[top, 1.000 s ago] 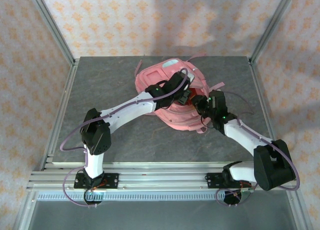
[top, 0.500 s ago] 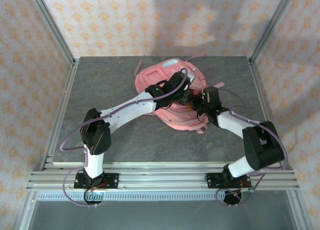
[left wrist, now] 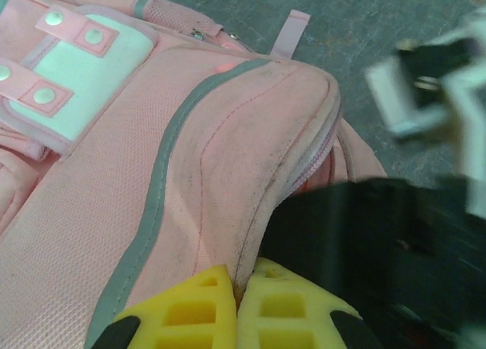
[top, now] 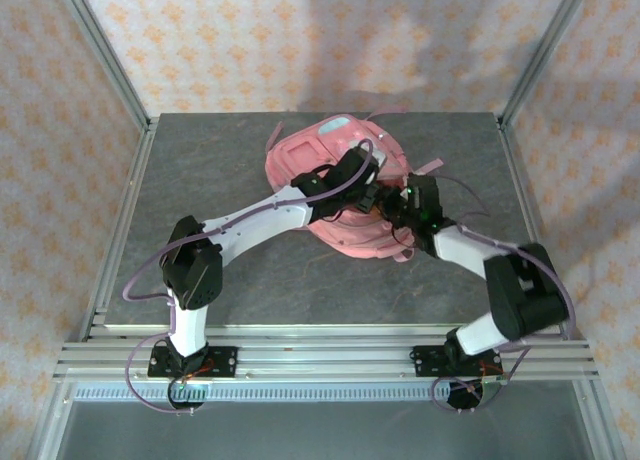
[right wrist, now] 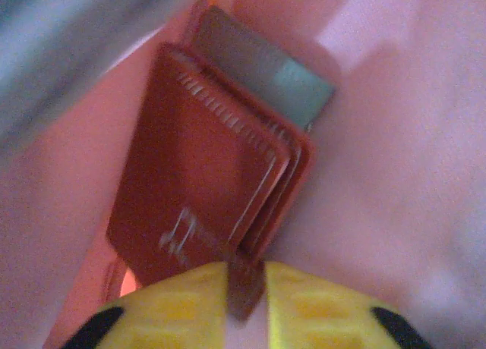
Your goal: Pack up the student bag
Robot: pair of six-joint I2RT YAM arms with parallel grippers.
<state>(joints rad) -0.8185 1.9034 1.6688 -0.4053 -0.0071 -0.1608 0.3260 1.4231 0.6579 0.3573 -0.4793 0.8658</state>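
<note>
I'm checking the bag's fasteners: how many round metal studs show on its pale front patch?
4, all on the student bag: two studs on the upper pink tab, two on the lower tab. More may sit past the left edge.

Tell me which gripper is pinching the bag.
The left gripper: its yellow fingers close on the bag's zip edge. The right gripper is at a red notebook instead.
</note>
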